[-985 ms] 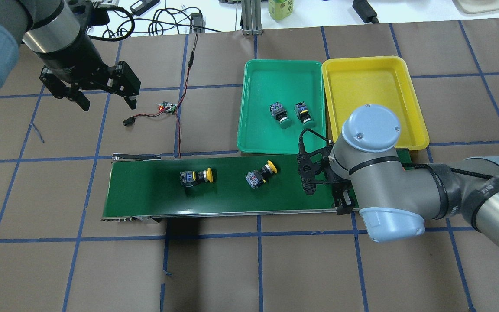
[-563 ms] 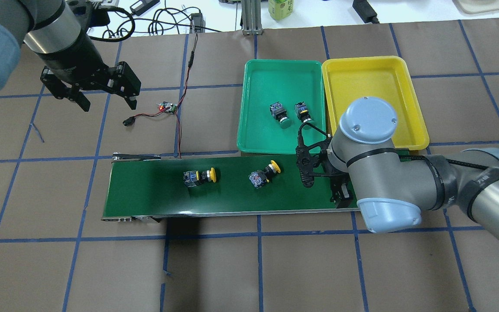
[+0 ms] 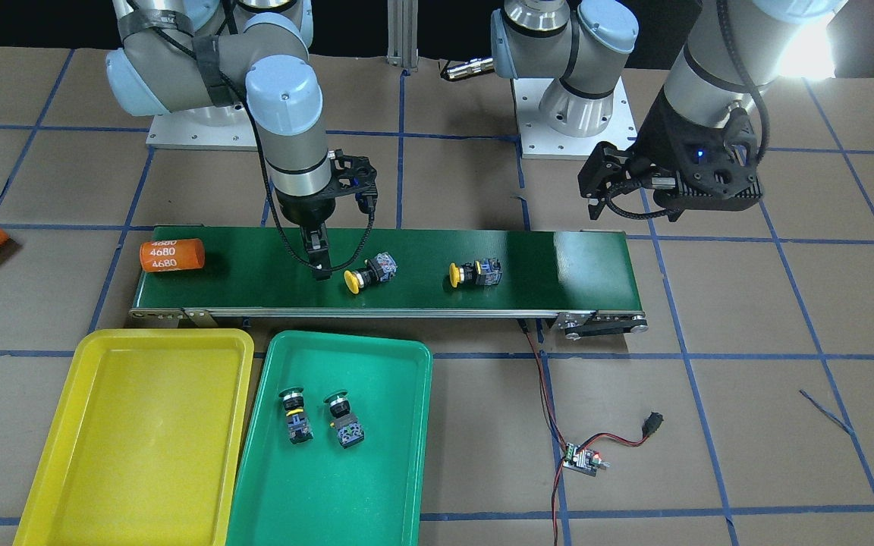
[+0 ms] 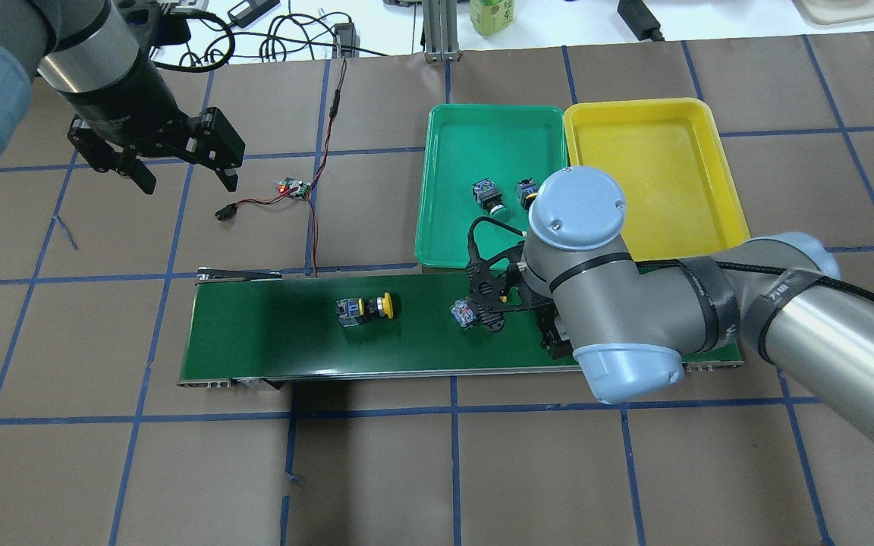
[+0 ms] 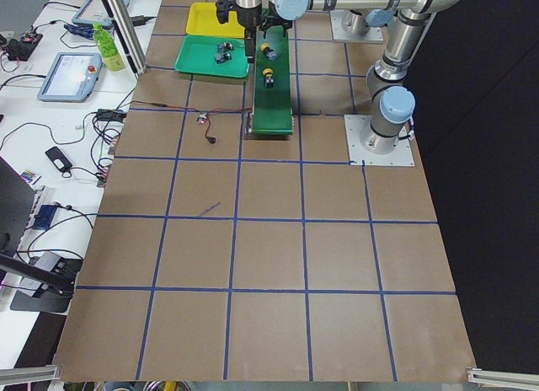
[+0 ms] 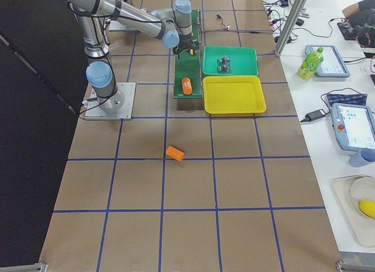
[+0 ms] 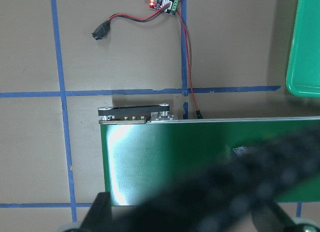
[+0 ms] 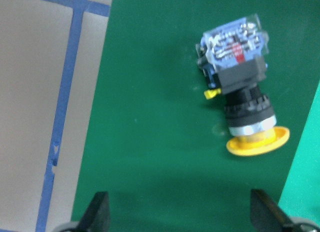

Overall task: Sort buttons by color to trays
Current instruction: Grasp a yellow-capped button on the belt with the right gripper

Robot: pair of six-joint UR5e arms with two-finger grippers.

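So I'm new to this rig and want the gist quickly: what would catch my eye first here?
The right gripper hangs open over the dark-green conveyor belt, just beside one of the two yellow buttons lying on it. Two green buttons already sit in the green tray, while the yellow tray beside it holds none.

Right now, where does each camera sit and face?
Front view: across the table, facing the robot; both arms, the belt.
Overhead: behind the robot, looking down; both arms.
Exterior left: table's left end, looking along it; both arms far.
Exterior right: opposite end, likewise.
Left wrist: down on the belt's end; left gripper blurred.
Right wrist: down on a yellow button; right gripper open.
Front view shares that button.
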